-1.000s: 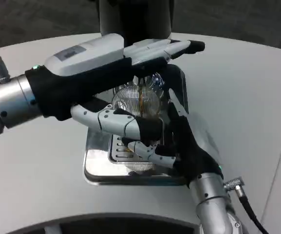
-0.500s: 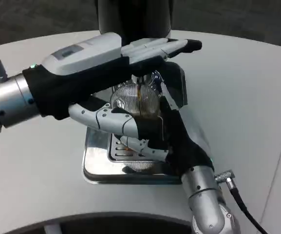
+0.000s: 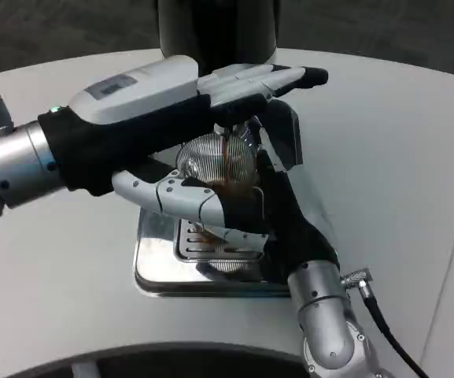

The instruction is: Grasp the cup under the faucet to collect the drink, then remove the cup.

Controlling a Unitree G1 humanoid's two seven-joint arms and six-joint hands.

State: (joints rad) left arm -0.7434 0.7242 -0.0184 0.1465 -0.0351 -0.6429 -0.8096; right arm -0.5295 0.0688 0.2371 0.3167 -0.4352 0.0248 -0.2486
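Left hand (image 3: 171,110) reaches over the ribbed clear cup (image 3: 215,161) on the steel drip tray (image 3: 152,268); right hand (image 3: 278,216) is beside the cup. Brown stream (image 3: 227,153) runs into it.

A white, rounded surface (image 3: 384,142) fills most of the view — behind its far edge lies a dark, dim floor (image 3: 61,31).

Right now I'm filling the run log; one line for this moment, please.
cup: under faucet, filling | left hand: reaches over cup | right hand: beside cup, grasp unclear | drip tray: on table
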